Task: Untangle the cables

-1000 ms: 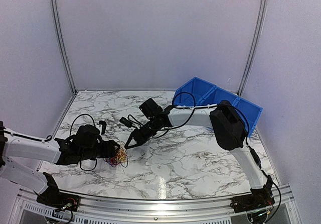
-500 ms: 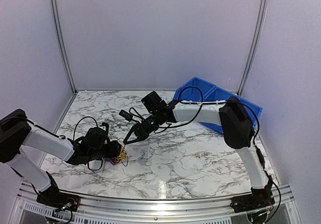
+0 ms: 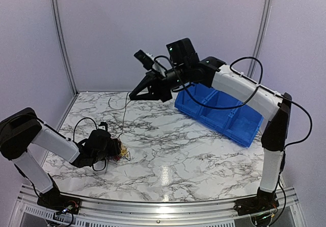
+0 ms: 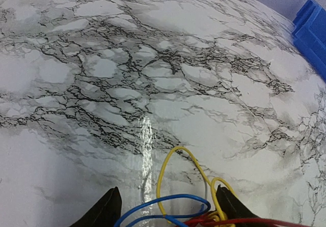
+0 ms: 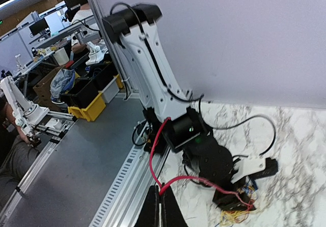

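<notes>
Since a second ago the right gripper (image 3: 132, 96) has swung up from low beside the bundle to high above it, drawing one strand out with it. Its fingers are pressed together on the red cable (image 5: 153, 158). The strand loops away from the fingertips and runs down to the cables (image 3: 121, 149), bunched far below it, right at the left gripper (image 3: 113, 146). That gripper stands spread, low on the tabletop (image 3: 193, 150), with blue, yellow and red loops lying between its fingers (image 4: 108, 211); we cannot tell whether it presses on them. Our worry is the whole tangle lifting with the pull. If the red cable is still knotted in and the left gripper only straddles the bunch, the knot could tighten, or the thin strand could slip from the right gripper's pinch.
</notes>
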Available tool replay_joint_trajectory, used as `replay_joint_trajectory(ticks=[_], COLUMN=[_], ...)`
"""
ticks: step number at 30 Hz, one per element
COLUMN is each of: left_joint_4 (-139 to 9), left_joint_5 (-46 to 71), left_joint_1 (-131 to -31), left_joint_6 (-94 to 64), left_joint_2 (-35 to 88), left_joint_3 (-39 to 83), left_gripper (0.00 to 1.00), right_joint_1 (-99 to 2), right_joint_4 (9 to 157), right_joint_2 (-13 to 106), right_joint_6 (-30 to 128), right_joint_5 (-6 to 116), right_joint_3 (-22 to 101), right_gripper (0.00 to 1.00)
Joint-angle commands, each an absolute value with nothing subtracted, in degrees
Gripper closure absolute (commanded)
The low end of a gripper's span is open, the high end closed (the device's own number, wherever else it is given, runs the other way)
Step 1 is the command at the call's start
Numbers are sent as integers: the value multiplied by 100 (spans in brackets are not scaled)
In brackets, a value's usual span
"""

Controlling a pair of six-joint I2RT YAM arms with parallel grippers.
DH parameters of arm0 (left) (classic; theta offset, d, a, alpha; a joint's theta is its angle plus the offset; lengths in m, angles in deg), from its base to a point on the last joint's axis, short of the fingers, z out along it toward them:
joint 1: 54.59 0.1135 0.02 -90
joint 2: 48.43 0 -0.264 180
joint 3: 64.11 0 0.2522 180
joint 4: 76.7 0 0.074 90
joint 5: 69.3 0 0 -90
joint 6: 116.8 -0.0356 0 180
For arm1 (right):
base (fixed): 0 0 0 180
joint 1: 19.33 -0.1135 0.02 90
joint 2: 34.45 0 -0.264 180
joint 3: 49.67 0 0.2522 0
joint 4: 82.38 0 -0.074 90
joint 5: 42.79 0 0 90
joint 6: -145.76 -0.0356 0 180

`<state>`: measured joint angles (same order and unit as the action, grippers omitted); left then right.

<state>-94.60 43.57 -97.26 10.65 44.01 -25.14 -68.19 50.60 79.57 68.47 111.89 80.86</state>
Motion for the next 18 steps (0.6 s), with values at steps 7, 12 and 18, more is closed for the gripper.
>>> replay_joint_trajectory(ticks=[7, 12, 18], left_joint_4=[-8852, -8845, -8267], left_joint_5=[4359, 4444, 4670], left_joint_1=[-9650, -9651, -9633], left_joint_6=[1210, 835, 344], left_joint_2=[4668, 4043, 3117], left_joint_3=[-2871, -2926, -2791], left_gripper=[36, 36, 35], right_joint_1=[-6238, -6095, -5952], right_joint_4=[4332, 4311, 4329], right_joint_2=[7226, 7085, 6855], right_joint_6=[7594, 7835, 8188], right_joint_5=[11071, 10741, 10372], right_joint_3=[8512, 8040, 7051], right_gripper=[100, 100, 100])
